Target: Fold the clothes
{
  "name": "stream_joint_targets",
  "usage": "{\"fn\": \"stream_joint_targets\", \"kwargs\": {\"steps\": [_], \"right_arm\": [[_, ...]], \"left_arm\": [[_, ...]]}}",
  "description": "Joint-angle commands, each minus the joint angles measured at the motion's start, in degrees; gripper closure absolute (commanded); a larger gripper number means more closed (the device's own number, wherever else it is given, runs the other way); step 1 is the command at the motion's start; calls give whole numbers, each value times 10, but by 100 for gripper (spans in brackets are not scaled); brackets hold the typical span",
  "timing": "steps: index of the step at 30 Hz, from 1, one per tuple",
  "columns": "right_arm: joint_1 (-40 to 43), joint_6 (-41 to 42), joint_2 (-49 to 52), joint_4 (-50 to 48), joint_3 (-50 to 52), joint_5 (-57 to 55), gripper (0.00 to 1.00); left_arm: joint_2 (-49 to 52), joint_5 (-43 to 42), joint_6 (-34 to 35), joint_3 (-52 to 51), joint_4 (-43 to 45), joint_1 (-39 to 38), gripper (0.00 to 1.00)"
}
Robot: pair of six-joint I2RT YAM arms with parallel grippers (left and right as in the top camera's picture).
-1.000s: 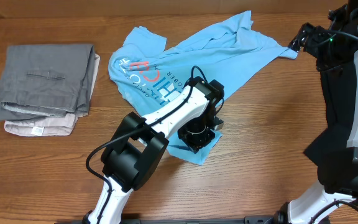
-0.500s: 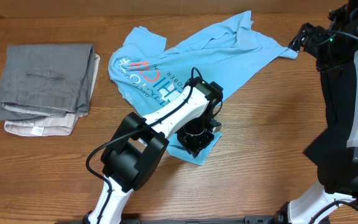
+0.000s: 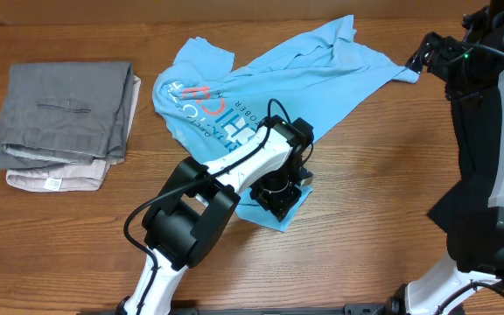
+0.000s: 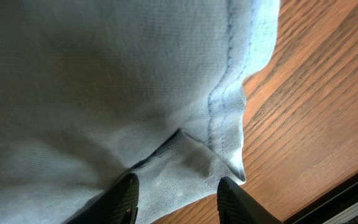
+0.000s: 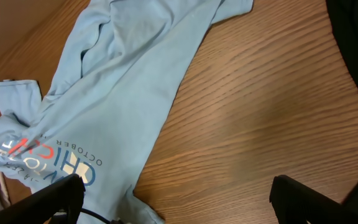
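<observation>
The clothes are one light blue T-shirt (image 3: 322, 66), spread crumpled across the far middle of the table with its blue-and-red lettering up. Its near corner reaches down under my left gripper (image 3: 280, 199). In the left wrist view the stitched hem corner (image 4: 225, 146) lies flat on the wood, and the left gripper (image 4: 176, 200) stands just over it, jaws apart and open, the cloth loose between the fingers. My right gripper (image 3: 420, 54) hangs wide open beside the shirt's far right tip. From the right wrist the shirt (image 5: 135, 81) runs diagonally, well clear of the right gripper (image 5: 182, 199).
A stack of folded grey and beige garments (image 3: 64, 122) sits at the left of the wooden table (image 3: 383, 175). The right arm's black body (image 3: 488, 175) fills the right side. The table's near edge (image 4: 347, 196) runs well clear of the hem corner.
The left gripper's jaws have spread apart and let go of the shirt's hem corner, which now rests on the table. The right arm has not moved.
</observation>
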State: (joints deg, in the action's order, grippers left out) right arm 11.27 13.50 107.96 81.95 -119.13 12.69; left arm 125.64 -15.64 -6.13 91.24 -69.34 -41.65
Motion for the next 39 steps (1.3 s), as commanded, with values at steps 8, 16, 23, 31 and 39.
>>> {"fn": "stream_joint_targets", "kwargs": {"steps": [8,16,23,31,39], "right_arm": [[0,0,-2,-2,-2,2,0],[0,0,-2,-2,-2,2,0],[0,0,-2,-2,-2,2,0],[0,1,-2,-2,-2,2,0],[0,0,-2,-2,-2,2,0]], "left_arm": [[-2,6,126,42,72,-16,56],[-2,81,226,42,138,-80,55],[-2,216,311,41,128,-114,50],[-2,256,336,41,124,-112,53],[-2,261,334,33,111,-113,51]]}}
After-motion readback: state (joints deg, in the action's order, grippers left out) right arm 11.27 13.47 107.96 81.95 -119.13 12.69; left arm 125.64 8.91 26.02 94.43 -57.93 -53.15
